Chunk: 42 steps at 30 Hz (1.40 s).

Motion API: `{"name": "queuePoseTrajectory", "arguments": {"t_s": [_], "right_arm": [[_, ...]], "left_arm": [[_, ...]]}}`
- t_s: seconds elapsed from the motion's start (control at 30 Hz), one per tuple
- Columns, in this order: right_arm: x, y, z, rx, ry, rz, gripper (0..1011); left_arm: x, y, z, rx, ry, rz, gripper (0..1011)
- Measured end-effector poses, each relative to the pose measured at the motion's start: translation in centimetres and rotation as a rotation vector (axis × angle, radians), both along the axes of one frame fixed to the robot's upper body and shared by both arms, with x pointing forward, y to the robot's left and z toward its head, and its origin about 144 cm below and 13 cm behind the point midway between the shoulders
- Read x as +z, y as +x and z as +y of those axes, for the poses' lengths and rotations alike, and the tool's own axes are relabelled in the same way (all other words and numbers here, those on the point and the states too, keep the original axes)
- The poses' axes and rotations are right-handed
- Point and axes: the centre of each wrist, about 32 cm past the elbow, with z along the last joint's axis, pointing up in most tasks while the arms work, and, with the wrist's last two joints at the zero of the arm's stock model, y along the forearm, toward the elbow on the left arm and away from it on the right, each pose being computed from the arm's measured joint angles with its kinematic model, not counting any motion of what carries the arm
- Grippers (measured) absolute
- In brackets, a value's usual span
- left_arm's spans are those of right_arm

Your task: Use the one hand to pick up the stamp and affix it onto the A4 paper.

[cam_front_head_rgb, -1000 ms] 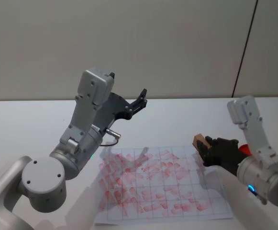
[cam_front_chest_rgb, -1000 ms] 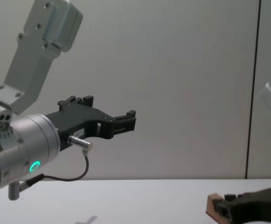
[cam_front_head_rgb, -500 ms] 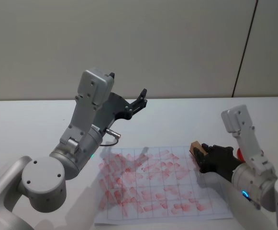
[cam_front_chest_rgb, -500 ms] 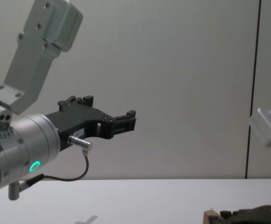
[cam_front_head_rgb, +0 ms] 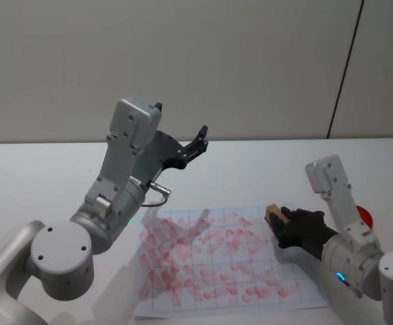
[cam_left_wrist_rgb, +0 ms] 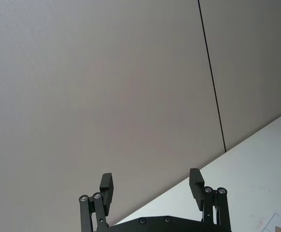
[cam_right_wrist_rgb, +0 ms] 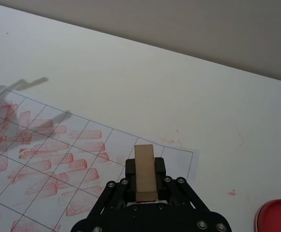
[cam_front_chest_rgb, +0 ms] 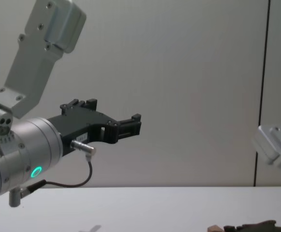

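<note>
the left gripper hangs high above the left half of the table, pointing toward the far edge. its fingers are spread wide with nothing between them. it looks parked there to keep out of the way, since the job calls for one hand only.

below and to its right, the a4 paper lies flat near the table's near edge, a ruled grid already crowded with red prints, densest on its left side. the cells toward its far right corner look less filled, which is likely why the work is aimed there.

the right gripper reaches in low from the right edge, fingers closed on the sides of the stamp, a small wooden block held upright so its face points down at the sheet. the stamp sits over the paper's far right corner; whether it touches yet i cannot tell. pressing looks imminent.

the red ink pad rests on the table just past the paper's right edge, close for re-inking.
</note>
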Motion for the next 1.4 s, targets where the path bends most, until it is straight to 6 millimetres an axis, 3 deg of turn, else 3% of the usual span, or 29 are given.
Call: {"name": "queuePoseTrajectory", "arguments": {"t_s": [0.97, 1.23, 1.4], "right_arm": [[-0.7, 0.4, 0.5, 0.003, -0.007, 0.038, 213], [0.5, 0.2, 0.4, -0.008, 0.008, 0.005, 213], [2.4, 0.2, 0.2, -0.026, 0.033, -0.055, 213]], "left_arm": [[0.0, 0.0, 0.0, 0.0, 0.0, 0.0, 1001], [0.0, 0.0, 0.0, 0.0, 0.0, 0.0, 1001], [0.0, 0.0, 0.0, 0.0, 0.0, 0.0, 1001]]}}
